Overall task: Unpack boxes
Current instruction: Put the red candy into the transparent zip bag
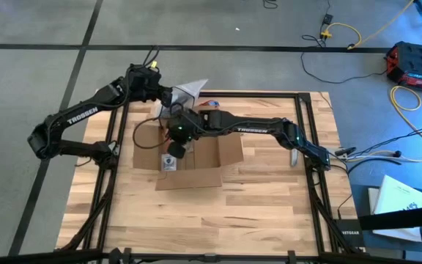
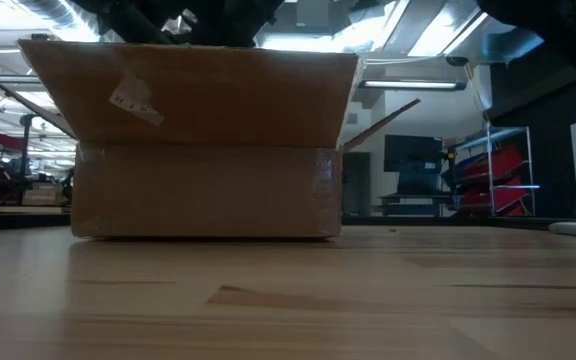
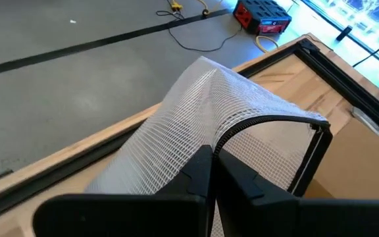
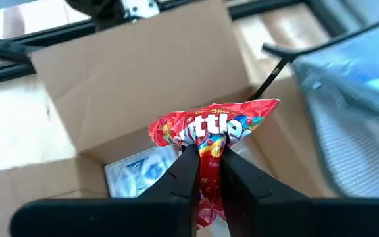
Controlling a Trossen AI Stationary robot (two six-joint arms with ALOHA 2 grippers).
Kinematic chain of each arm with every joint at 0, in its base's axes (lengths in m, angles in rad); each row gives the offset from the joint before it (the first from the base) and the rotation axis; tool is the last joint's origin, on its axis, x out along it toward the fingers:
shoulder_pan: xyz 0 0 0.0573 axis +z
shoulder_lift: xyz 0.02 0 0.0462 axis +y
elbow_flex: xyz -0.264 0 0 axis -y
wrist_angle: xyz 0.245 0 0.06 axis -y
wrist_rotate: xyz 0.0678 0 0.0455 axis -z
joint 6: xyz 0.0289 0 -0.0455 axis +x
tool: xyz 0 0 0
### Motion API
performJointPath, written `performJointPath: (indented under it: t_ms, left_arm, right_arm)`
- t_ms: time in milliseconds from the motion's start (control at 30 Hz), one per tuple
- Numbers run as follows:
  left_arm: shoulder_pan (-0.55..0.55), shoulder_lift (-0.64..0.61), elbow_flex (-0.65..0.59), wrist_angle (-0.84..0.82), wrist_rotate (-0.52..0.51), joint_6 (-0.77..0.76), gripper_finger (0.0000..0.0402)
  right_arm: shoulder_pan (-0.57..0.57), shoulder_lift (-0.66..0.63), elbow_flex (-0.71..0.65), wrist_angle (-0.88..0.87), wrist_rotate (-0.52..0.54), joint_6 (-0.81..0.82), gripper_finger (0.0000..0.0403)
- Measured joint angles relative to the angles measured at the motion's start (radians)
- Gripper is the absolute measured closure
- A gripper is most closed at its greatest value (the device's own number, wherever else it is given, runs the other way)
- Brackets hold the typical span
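The brown cardboard box [image 1: 222,150] stands open in the middle of the table, its near flap [image 2: 198,95] up in the low view. My right gripper [image 4: 208,158] hangs over the box's open inside, shut on a red candy packet [image 4: 209,128]. A blue-and-white packet [image 4: 140,172] lies on the box's floor. My left gripper [image 3: 212,164] is by the table's far edge beyond the box, shut on a white mesh bag [image 3: 196,112] with a black zipper, also seen from above as the mesh bag [image 1: 193,89]. My left gripper pinches the mesh bag between its two fingers at a spot beside the zipper [image 3: 206,141]. The bag stands up and away past the fingertips, lifted clear of the table, its mesh bulging and folded. My right gripper pinches the red packet's crumpled middle [image 4: 209,150] between its two fingers, coming slanting down from above. The packet's printed upper part fans out past the fingertips, and it hangs clear above the box's inside.
A black frame [image 1: 302,117] runs around the wooden table. Bare wood lies in front of the box [image 1: 218,213]. Cables and a red-and-black case [image 1: 416,62] lie on the floor beyond the far right corner.
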Motion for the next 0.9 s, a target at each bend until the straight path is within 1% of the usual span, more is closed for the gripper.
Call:
performJointPath:
  t_ms: [100,267,367,567,800,900]
  left_arm:
    - [-0.011,0.0,0.0,-0.01,0.0,-0.009,0.0402]
    - [-0.029,0.0,0.0,-0.017,0.0,-0.009,0.0402]
    - [-0.035,0.0,0.0,-0.017,0.0,-0.011,0.0402]
    - [-0.034,0.0,0.0,-0.017,0.002,-0.029,0.0402]
    - [-0.037,-0.012,0.0,-0.016,0.016,-0.057,0.0402]
    - [-0.038,-0.021,0.0,-0.016,0.016,-0.06,0.0402]
  right_arm:
    - [0.001,-0.007,0.001,0.007,0.066,-0.025,0.037]
    - [0.0,-0.01,0.001,0.013,0.228,-0.057,0.037]
    - [0.0,-0.01,0.001,0.012,0.28,-0.105,0.037]
    - [-0.005,-0.01,-0.003,0.012,0.354,-0.137,0.037]
    - [-0.043,-0.01,-0.009,0.019,0.378,-0.186,0.037]
    - [-0.065,-0.009,-0.009,0.039,0.373,-0.193,0.037]
